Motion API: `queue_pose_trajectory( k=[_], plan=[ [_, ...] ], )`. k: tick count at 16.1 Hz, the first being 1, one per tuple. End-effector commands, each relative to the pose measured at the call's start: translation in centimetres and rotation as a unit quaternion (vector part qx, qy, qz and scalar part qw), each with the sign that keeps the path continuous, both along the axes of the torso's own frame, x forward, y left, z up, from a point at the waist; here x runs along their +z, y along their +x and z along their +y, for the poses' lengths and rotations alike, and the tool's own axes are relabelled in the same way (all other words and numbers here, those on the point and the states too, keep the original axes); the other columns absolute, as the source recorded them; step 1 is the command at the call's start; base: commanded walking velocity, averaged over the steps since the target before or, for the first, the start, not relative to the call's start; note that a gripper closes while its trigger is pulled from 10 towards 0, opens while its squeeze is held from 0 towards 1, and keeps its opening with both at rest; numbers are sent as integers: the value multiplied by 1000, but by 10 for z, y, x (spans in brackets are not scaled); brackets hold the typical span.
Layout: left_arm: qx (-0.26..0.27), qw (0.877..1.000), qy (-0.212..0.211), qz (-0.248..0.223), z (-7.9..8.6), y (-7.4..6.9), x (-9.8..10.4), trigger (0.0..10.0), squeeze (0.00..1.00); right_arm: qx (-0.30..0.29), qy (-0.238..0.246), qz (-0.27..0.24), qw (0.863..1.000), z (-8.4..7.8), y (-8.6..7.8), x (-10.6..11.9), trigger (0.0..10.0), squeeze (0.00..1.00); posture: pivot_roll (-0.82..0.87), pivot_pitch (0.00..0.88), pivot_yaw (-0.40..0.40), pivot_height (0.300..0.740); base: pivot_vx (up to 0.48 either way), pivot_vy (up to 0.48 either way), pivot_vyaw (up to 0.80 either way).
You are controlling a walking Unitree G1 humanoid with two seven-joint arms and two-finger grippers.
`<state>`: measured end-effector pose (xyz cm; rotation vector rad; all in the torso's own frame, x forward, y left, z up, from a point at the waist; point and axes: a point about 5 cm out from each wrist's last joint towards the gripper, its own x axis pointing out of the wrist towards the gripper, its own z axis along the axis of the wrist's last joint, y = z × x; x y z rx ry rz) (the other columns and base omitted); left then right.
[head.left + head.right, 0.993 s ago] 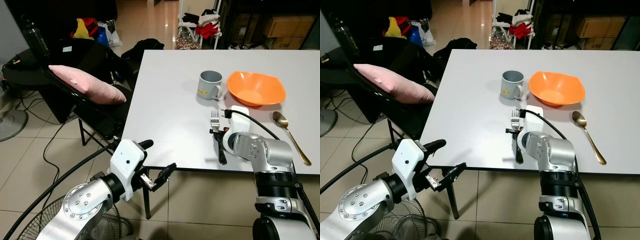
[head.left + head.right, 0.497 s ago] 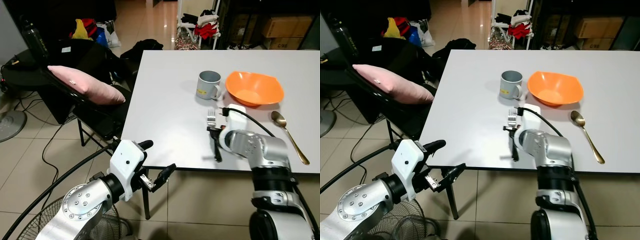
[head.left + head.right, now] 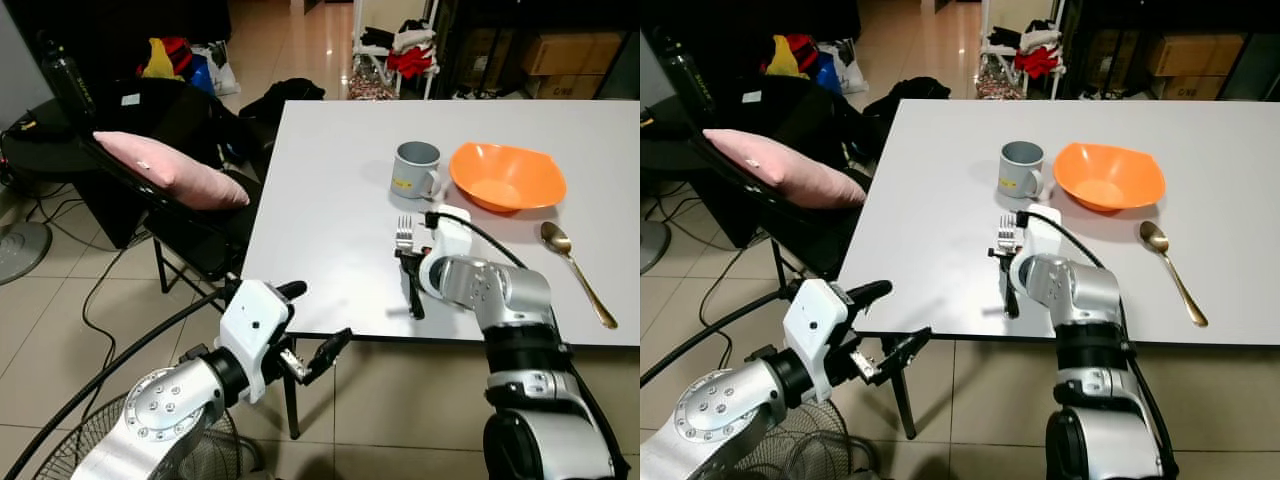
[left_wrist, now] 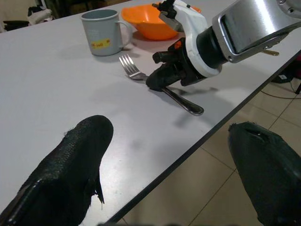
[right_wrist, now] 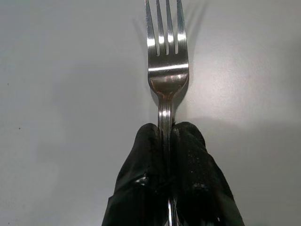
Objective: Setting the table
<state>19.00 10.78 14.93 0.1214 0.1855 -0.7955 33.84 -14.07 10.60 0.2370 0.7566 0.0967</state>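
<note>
On the white table [image 3: 320, 190] my right gripper [image 3: 409, 266] is shut on a silver fork [image 3: 404, 234]. The right wrist view shows both black fingers [image 5: 146, 155] pinched on the fork's neck, just below the tines [image 5: 165, 56], close over the tabletop. The fork's handle points at the table's near edge. Beyond the fork stands a grey mug [image 3: 417, 169], with an orange bowl [image 3: 507, 177] to its right. A gold spoon [image 3: 575, 268] lies right of my arm. My left gripper [image 3: 312, 322] hangs open above the level of the table top, off the table's near left corner, holding nothing.
A black folding chair with a pink cushion [image 3: 172, 170] stands left of the table. A fan grille [image 3: 70, 455] is by my left arm. Bags, a clothes rack [image 3: 400, 50] and boxes [image 3: 580, 50] crowd the floor behind the table.
My right gripper has carried the fork leftward along the table, away from the spoon, to a spot below the mug. The left arm has stayed still.
</note>
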Motion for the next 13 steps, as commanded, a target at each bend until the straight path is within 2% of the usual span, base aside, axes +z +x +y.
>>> queue_pose_trajectory(
  k=[1,4,5,6,9,11,13],
  plan=[
    [-4,1000,4,-3,0,-2,3,10000,0,1,1,7,1000,3,0,-3,10000,0,-18,0,49,740,0,0,0],
    [-6,1000,3,-2,0,-3,2,10000,0,-1,2,13,1000,4,-1,-5,10000,0,-18,0,51,740,0,0,0],
    [-6,1000,3,-2,0,-3,2,10000,0,-2,2,14,1000,4,-1,-5,10000,39,-21,0,53,740,0,0,0],
    [-8,1000,2,0,-1,-4,2,10000,0,-2,1,16,1000,4,-1,-5,10000,220,-21,0,52,740,0,0,0],
    [-9,1000,2,4,-1,-4,1,10000,0,-6,0,19,1000,4,-2,-6,10000,929,-24,0,54,740,0,0,0],
    [-7,1000,2,4,-1,-3,0,10000,0,-6,-2,21,1000,4,-3,-6,10000,988,-25,0,53,740,0,0,0],
    [-6,1000,3,4,0,-3,0,10000,0,-5,-1,18,1000,5,-2,-3,10000,988,-26,0,52,740,0,0,0]
  ],
)
